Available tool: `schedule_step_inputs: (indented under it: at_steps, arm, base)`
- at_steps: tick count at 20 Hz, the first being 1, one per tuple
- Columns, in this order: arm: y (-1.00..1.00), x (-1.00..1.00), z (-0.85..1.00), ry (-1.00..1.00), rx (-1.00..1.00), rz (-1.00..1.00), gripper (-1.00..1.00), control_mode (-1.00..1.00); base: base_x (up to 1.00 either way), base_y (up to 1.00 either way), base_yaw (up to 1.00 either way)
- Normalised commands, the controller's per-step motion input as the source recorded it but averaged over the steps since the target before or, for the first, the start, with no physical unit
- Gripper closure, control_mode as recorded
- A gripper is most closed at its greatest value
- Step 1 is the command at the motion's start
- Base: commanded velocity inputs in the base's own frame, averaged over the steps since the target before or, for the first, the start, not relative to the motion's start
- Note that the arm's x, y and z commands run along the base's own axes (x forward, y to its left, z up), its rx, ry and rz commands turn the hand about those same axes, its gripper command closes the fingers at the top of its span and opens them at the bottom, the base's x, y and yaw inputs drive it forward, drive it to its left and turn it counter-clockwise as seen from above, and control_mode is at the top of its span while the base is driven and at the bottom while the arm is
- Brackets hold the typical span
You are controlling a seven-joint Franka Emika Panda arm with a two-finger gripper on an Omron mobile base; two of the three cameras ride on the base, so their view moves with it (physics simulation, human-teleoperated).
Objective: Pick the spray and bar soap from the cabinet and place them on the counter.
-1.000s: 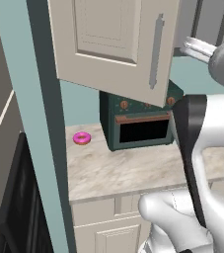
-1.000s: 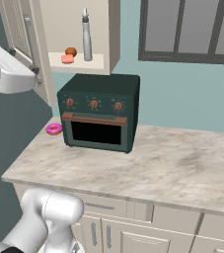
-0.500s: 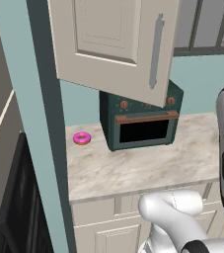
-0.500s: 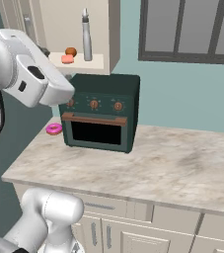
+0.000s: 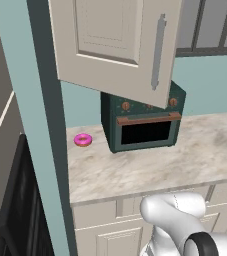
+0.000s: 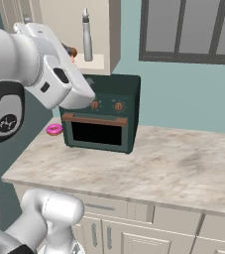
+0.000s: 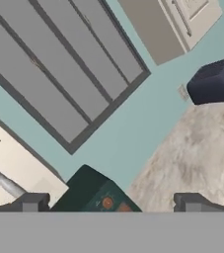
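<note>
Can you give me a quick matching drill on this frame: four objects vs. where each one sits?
Things:
1. spray
2. donut
3. oven
4. cabinet door

Places:
A. on the counter, against the back wall
B. swung open above the oven
C. upright on the cabinet shelf
D. on the counter, at the oven's left in both base views

Pairs: 1-C, 2-D, 3-A, 4-B
</note>
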Motion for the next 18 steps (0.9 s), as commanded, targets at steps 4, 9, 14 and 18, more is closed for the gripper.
schedule_step_inputs:
  at_steps: [4, 9, 14, 18]
  arm:
    - [-0.06, 0.00, 0.00, 0.00, 0.13, -0.04, -1.00, -1.00]
    - [-0.01, -0.03, 0.00, 0.00, 0.10, 0.00, -1.00, -1.00]
    - [-0.13, -0.14, 0.00, -0.02, 0.16, 0.00, -1.00, -1.00]
    - [-0.20, -0.19, 0.00, -0.04, 0.23, 0.00, -1.00, -1.00]
  base:
    - [0.00, 0.00, 0.00]
    - [0.00, 0.00, 0.00]
    - [0.00, 0.00, 0.00]
    - [0.00, 0.00, 0.00]
